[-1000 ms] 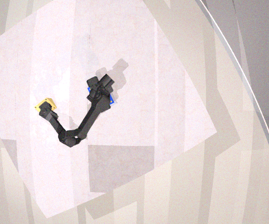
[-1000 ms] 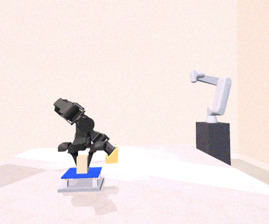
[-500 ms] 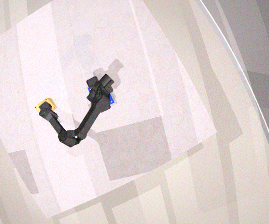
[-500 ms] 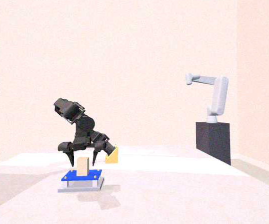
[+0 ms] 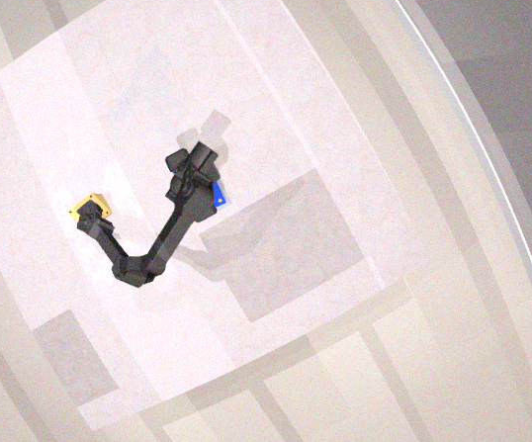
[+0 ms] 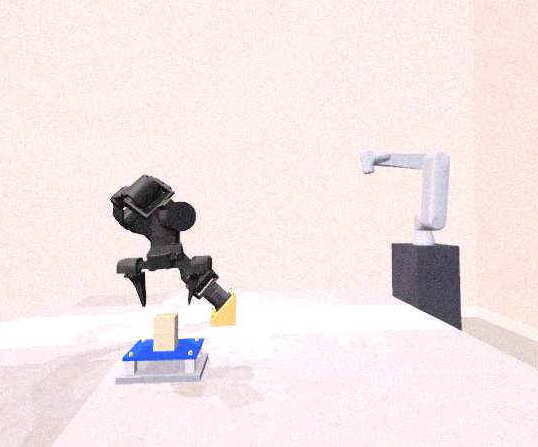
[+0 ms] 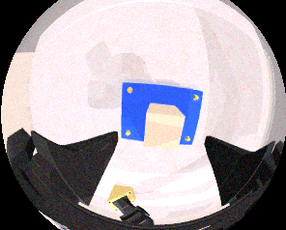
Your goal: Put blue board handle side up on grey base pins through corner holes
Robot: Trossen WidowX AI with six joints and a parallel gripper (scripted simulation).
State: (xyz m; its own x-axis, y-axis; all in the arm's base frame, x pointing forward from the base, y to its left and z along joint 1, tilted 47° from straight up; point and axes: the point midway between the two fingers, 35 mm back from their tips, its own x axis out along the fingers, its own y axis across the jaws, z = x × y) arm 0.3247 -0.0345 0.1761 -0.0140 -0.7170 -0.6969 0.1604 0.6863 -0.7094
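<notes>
The blue board (image 5: 218,194) (image 6: 141,352) (image 7: 161,93) lies level on the posts of the grey base (image 6: 158,379), handle side up. A gold pin shows in each of its four corner holes in the wrist view and the exterior view. The tan handle (image 6: 165,332) (image 7: 164,127) stands upright on the board. My gripper (image 6: 166,304) (image 7: 162,137) is wide open and empty. Its fingertips are above the top of the handle, one to each side, not touching it. In the top view the arm hides most of the board. The back posts are mostly hidden in the exterior view.
The yellow mount (image 5: 101,201) (image 6: 226,314) (image 7: 121,194) of my arm stands behind the base in the exterior view. A light grey robot arm (image 6: 435,189) stands on a dark pedestal (image 6: 426,281) off to the right. Shadows of my arm fall across the table.
</notes>
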